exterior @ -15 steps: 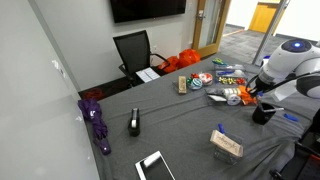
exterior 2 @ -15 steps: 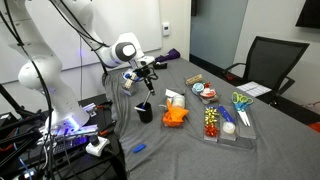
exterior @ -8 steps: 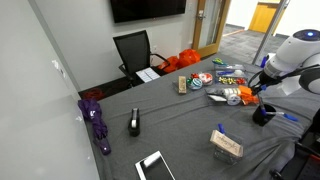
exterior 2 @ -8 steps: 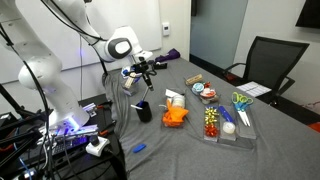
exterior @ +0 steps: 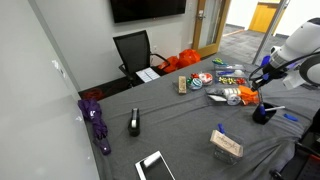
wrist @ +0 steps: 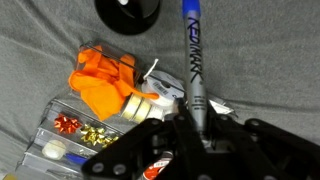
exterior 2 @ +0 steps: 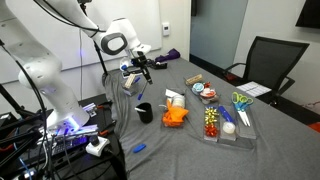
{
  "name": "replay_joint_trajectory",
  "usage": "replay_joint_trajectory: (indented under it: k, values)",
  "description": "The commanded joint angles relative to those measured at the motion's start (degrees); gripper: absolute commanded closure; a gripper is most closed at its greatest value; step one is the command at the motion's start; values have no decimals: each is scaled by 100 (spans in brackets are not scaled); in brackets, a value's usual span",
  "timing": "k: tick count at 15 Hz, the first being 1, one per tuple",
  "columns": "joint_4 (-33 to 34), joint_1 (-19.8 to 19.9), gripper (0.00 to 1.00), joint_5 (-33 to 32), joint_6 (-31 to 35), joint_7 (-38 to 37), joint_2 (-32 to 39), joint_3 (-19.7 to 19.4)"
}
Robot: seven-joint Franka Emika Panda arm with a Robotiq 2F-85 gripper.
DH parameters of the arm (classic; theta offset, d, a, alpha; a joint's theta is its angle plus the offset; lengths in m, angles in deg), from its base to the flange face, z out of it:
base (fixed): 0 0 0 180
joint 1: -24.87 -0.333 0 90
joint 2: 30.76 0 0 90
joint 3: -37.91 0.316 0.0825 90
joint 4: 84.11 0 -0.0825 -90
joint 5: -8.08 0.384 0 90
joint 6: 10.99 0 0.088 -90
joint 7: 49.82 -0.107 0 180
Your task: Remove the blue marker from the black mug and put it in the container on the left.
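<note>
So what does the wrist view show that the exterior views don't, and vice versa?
Only the wrist view: how the gripper clamps the blue marker, and the marker's lettering. Only in an exterior view: the container and the office chair. Shared: the black mug and the orange bundle near it.

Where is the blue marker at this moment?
In the wrist view the blue marker is gripped in the claw, clear of the black mug, which sits to its upper left.
</note>
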Motion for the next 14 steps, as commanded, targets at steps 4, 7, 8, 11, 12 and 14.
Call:
replay_joint_trajectory:
  k: [4, 7, 8, 11, 12, 14]
  values:
    - [-168, 98, 96, 733, -213, 621, -384, 143]
    - [-167, 24, 96, 958, -466, 447, -457, 312]
    - [-157, -17, 96, 1054, -594, 385, -471, 386]
    - [-109, -123, 96, 1321, -1092, 88, -520, 686]
    - [-94, -184, 96, 1449, -1225, -43, -520, 773]
    - [-34, -317, 96, 1774, -1462, -345, -481, 920]
